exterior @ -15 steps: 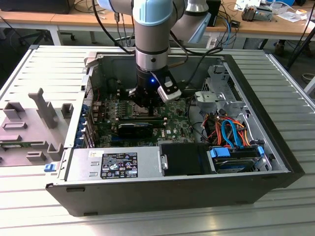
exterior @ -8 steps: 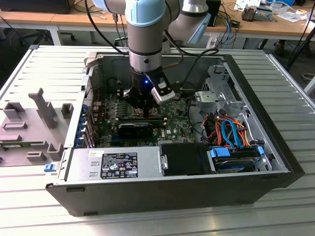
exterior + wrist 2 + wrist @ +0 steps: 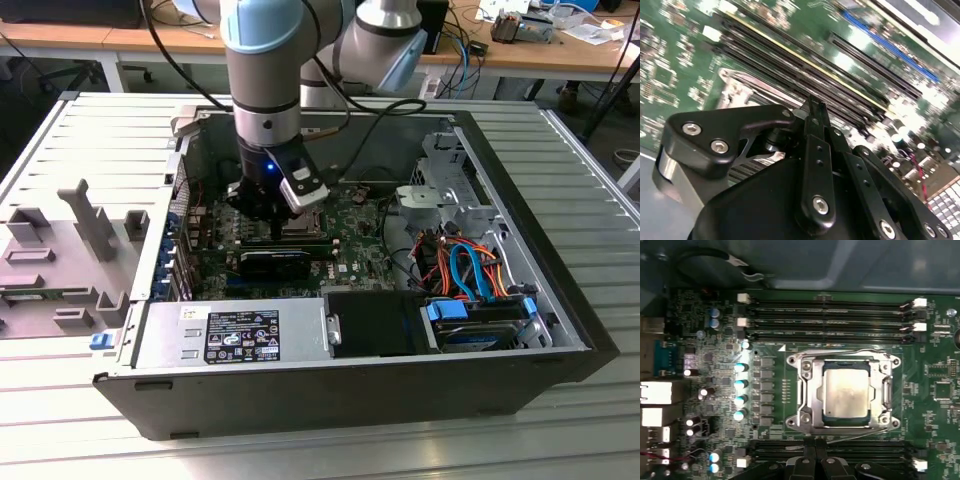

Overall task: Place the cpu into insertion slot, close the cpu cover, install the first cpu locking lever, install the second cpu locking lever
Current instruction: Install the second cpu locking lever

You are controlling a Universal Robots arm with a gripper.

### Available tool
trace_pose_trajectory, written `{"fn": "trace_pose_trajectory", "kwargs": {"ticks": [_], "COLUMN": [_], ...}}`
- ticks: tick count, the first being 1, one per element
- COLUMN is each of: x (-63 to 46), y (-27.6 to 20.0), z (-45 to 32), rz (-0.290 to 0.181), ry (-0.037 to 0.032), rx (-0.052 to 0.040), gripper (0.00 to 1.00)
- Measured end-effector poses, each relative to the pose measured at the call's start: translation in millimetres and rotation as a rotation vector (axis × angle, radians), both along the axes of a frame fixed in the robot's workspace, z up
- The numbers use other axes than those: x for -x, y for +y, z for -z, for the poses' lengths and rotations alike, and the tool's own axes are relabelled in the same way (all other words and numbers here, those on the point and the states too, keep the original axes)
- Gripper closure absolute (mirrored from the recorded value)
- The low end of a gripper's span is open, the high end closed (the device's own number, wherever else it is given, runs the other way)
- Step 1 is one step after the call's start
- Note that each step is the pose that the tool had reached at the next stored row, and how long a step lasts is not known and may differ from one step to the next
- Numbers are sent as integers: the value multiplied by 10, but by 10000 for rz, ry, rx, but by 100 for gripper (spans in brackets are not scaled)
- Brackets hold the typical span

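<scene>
In the first wrist view the cpu [image 3: 846,390] lies flat in the insertion slot [image 3: 793,422], its dull silver top showing through the window of the cpu cover [image 3: 808,390], which lies down over it. A thin wire lever [image 3: 850,350] runs along one side of the socket and another lever [image 3: 860,432] runs slightly slanted along the opposite side. My gripper [image 3: 816,454] hovers just beside that slanted lever, over the memory slots, fingers together with nothing seen between them. The second wrist view shows the gripper [image 3: 812,106] shut. In the exterior view the gripper [image 3: 272,228] reaches down into the case.
Long memory slots [image 3: 825,315] flank the socket on two sides. A black expansion card [image 3: 275,262] lies just in front of the gripper. A power supply [image 3: 235,335], a silver drive cage [image 3: 450,180] and coloured cables [image 3: 465,265] crowd the open case.
</scene>
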State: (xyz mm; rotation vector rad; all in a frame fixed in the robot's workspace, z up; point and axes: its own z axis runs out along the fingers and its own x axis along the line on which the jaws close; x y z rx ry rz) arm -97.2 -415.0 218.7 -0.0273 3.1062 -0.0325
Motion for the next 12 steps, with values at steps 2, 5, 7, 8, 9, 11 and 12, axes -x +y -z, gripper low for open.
{"fn": "trace_pose_trajectory", "kwargs": {"ticks": [2, 5, 7, 8, 9, 11, 12], "x": [52, 121, 144, 152, 157, 159, 160], "y": [0, 0, 0, 0, 0, 0, 3], "z": [1, 4, 15, 23, 32, 69, 77], "rz": [1, 0, -12, -33, -59, -198, -255], "ry": [-7, -12, -12, -10, -11, -10, -9], "rx": [-22, -96, -106, -106, -107, -107, -106], "gripper": [89, 89, 89, 89, 89, 89, 89]}}
